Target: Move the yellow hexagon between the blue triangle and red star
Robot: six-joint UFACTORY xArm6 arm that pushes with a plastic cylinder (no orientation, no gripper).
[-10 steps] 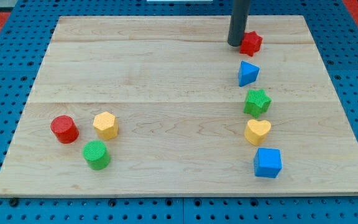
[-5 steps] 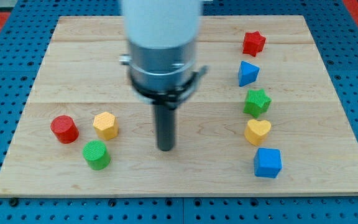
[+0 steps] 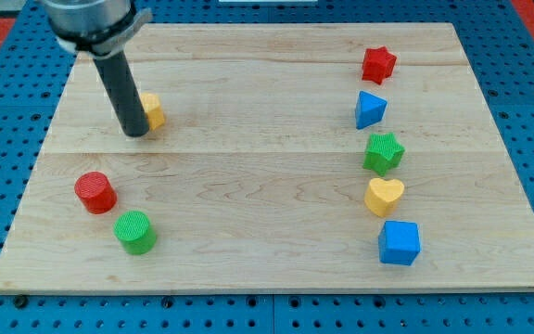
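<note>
- Nearest the view's bottom, the blue cube [image 3: 399, 243] sits at the right side of the wooden bench [image 3: 248, 195], not far from the front edge.
- At the left side, the green cylinder [image 3: 135, 232] stands at about the same depth, well apart from the cube.
- Just above the cube lies the yellow heart [image 3: 384, 196], close to it but not touching.
- Up and to the left of the green cylinder stands the red cylinder [image 3: 95, 192], near it with a gap between them.
- Further back on the right, the green star [image 3: 384, 152] comes next in the column, just above the heart.
- My tip [image 3: 135, 132] rests on the bench in the left half, above both cylinders.
- The yellow hexagon [image 3: 152, 110] sits just to the right of the rod, partly hidden behind it; it looks to be touching the rod, though I cannot tell for sure.
- The hexagon lies far across the bench from the right-hand column.
- The blue triangle [image 3: 370, 109] stands on the right at about the same depth as the hexagon, above the green star.
- Farthest back, the red star [image 3: 377, 65] sits above the triangle, with a bare gap between the two.
- This arm carries a plain rod, so there are no jaws to be wide or narrow, and it holds nothing.
</note>
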